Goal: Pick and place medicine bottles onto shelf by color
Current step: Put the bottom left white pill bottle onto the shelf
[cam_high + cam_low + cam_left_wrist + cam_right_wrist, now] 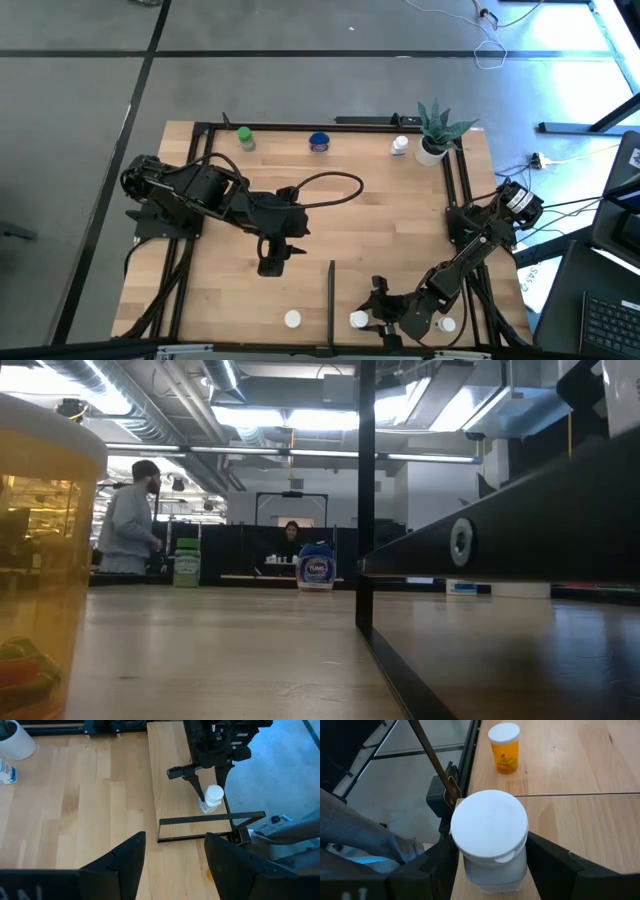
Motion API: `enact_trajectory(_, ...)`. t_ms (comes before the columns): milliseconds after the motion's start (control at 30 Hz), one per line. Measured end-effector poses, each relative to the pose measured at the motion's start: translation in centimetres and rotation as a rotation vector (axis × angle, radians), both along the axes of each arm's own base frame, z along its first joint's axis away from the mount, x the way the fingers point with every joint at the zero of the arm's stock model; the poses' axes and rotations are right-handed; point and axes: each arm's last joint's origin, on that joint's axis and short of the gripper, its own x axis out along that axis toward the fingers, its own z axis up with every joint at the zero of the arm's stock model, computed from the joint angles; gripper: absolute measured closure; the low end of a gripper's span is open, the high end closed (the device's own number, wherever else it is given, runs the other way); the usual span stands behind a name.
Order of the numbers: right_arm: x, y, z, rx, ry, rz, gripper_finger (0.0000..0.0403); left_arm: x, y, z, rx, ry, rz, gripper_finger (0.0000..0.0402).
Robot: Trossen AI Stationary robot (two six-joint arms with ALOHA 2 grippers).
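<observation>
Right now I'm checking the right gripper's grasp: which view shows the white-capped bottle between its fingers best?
The right wrist view: the white-capped bottle fills it, flanked by both fingers. The left wrist view shows it small and distant; the high view only its cap; the low view only part of it.

The bottle [492, 845] is white with a white cap. Another bottle [504, 748] is orange, white-capped.

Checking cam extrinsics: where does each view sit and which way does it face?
High: overhead, straight down; both arms, shelf.
Low: table height, level across; blue bottle, divider bar.
Left wrist: past its own fingers at right gripper around a white-capped bottle.
Right wrist: same bottle close; orange bottle beyond.
</observation>
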Motion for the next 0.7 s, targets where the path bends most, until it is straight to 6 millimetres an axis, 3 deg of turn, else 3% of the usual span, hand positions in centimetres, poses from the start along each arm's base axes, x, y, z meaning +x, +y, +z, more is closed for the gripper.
enact_trajectory(700, 0.06, 0.15, 0.21, 0.032, 0.014, 0.002, 0.0184, -0.22, 0.11, -0.28, 0.018, 0.035, 0.005, 0.0204)
